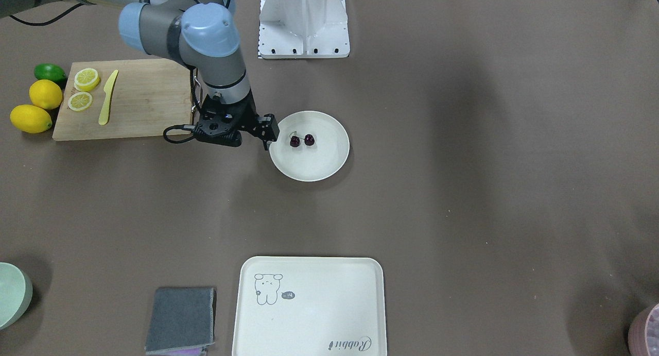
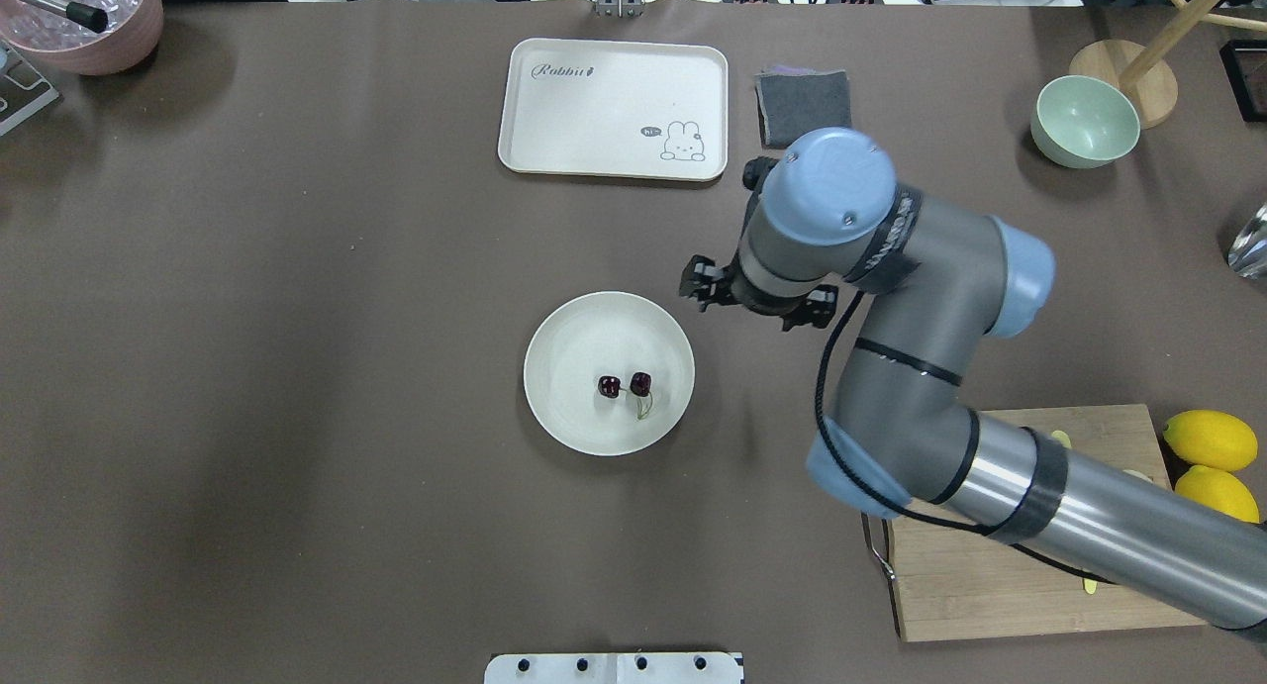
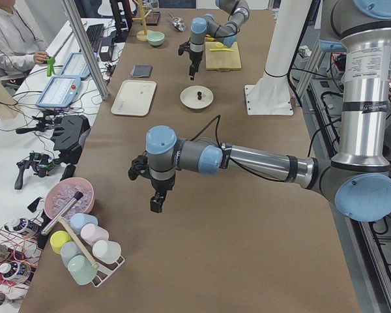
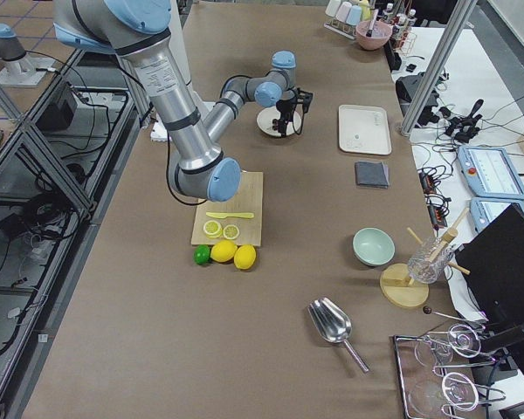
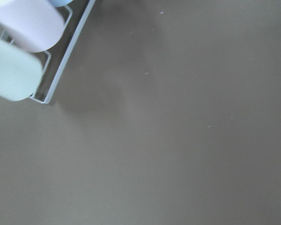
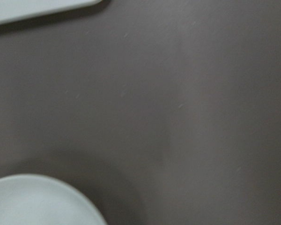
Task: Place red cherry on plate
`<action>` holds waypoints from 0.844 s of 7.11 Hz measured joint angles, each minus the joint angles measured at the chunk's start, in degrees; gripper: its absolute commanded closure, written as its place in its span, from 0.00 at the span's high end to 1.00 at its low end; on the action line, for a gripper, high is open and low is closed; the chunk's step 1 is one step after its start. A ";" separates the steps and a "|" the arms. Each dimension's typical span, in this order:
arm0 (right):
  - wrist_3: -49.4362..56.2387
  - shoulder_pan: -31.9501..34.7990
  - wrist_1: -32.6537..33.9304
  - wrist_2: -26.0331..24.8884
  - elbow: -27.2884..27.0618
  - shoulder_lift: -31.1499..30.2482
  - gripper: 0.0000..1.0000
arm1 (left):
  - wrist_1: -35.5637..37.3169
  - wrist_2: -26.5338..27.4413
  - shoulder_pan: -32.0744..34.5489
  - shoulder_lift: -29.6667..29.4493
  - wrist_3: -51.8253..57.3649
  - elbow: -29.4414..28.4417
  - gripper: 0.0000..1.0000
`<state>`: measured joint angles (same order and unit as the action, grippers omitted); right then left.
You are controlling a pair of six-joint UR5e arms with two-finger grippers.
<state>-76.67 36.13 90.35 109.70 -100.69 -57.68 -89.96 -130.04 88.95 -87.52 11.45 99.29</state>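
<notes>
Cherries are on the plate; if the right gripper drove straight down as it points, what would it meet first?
The right gripper would probably meet bare table, just beside the plate; depth is unclear.

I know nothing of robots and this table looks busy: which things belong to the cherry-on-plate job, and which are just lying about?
Part of the job: red cherry, already lying on the plate.

Just lying about: cutting board, lemons, lime, yellow knife, rabbit tray, grey cloth, green bowl.
</notes>
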 measured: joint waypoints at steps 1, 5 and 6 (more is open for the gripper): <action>8.21 5.70 0.00 3.46 -2.46 -4.41 1.00 | 0.57 -0.09 1.52 1.22 2.58 -0.09 0.98; 56.84 34.43 0.08 14.26 -6.23 -26.22 1.00 | 0.69 -0.21 2.31 3.15 3.85 0.52 0.98; 69.74 41.13 2.09 14.49 -6.04 -31.05 1.00 | 0.65 -0.22 2.30 3.20 3.84 0.61 0.98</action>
<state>-6.93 77.26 92.44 124.19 -106.74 -88.73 -89.31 -130.25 91.25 -84.32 15.29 99.90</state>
